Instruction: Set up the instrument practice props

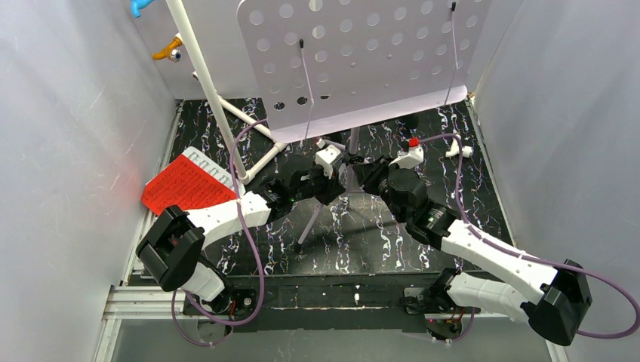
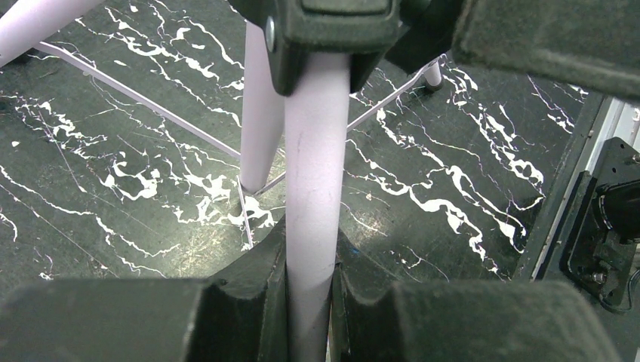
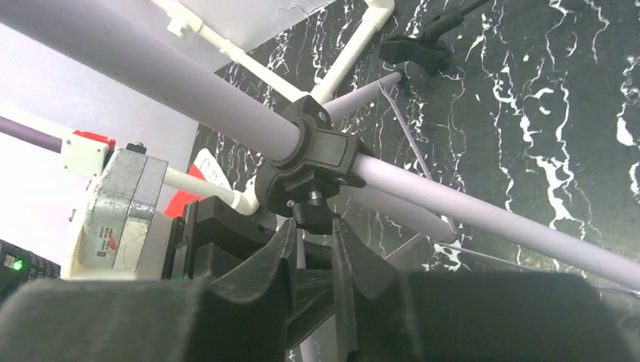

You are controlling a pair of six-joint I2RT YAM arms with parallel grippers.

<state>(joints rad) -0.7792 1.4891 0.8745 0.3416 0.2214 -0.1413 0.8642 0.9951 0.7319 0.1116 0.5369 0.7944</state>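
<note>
The lilac perforated music stand (image 1: 362, 60) stands mid-table on its tripod legs (image 1: 309, 226). My left gripper (image 1: 337, 181) is shut on the stand's lilac front leg, which sits between its fingers (image 2: 260, 294). My right gripper (image 1: 362, 172) meets it from the right and is closing on the black knob (image 3: 313, 215) of the pole's clamp collar (image 3: 309, 158). The red music sheet (image 1: 185, 187) lies at the left wall, with a white sheet edge (image 1: 211, 164) at its far end. A small black microphone stand (image 3: 423, 49) stands behind the tripod.
The white PVC pipe frame (image 1: 215, 105) rises at the back left, its base tubes (image 1: 260, 154) next to the tripod. Grey walls close in the left, right and back. Blue (image 1: 140, 7) and orange (image 1: 167, 53) clips hang top left. A small white fitting (image 1: 459, 151) lies at the right.
</note>
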